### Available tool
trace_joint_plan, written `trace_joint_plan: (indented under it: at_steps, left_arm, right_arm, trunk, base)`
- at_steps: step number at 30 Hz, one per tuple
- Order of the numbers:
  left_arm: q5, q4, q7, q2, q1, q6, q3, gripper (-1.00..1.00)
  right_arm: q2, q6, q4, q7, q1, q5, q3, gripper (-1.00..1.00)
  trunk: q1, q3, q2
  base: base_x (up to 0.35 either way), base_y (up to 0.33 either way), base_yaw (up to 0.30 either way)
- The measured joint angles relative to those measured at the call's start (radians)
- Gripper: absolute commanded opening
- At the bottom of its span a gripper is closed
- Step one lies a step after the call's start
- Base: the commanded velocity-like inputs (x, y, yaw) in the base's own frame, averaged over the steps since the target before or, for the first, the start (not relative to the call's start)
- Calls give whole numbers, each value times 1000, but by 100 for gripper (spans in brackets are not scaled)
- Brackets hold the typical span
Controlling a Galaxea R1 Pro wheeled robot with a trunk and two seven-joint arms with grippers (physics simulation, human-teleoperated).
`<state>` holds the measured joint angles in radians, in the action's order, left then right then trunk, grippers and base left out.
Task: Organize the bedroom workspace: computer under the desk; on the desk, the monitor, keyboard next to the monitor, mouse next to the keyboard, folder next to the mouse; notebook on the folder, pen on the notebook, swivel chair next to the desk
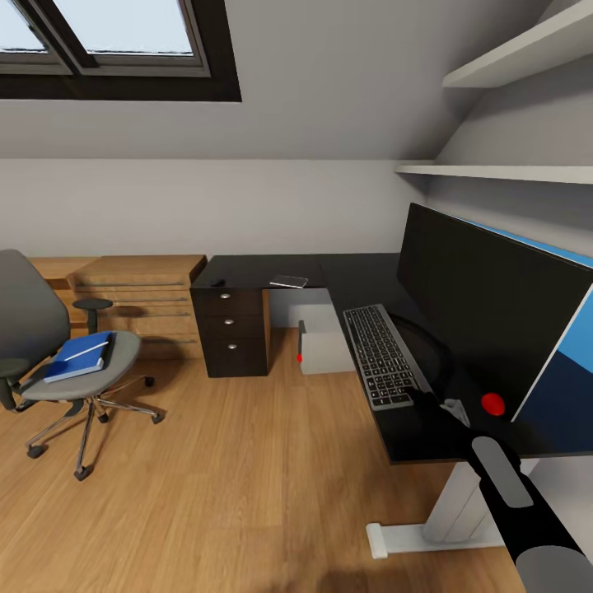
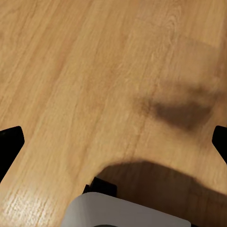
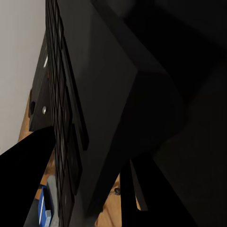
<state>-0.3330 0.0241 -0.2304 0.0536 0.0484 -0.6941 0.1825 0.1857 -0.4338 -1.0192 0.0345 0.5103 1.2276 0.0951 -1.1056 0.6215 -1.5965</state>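
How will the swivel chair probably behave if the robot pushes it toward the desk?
The swivel chair will probably roll easily, since its chrome base stands on small wheels on smooth wooden floor. It may also turn instead of moving straight. The blue folder lies loose on its seat, so a sudden push might slide it off.

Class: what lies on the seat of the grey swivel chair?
On the grey swivel chair's seat lies a flat bright blue folder with a thin white pen on top. Whatever lies beneath the folder is covered.
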Motion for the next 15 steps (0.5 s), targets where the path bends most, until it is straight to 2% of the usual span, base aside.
trace_joint_plan:
  at_steps: [5, 15]
  left_arm:
    - [0, 0, 0, 0, 0, 0, 0, 100]
    - [-1, 0, 0, 0, 0, -1, -2, 100]
  right_arm:
    - [0, 0, 8, 0, 0, -2, 0, -100]
    - [0, 0, 21, 0, 0, -2, 0, -100]
  trunk:
    - [0, 0, 0]
    - [0, 0, 0]
  base:
    - [0, -106, 0]
    - [0, -11, 0]
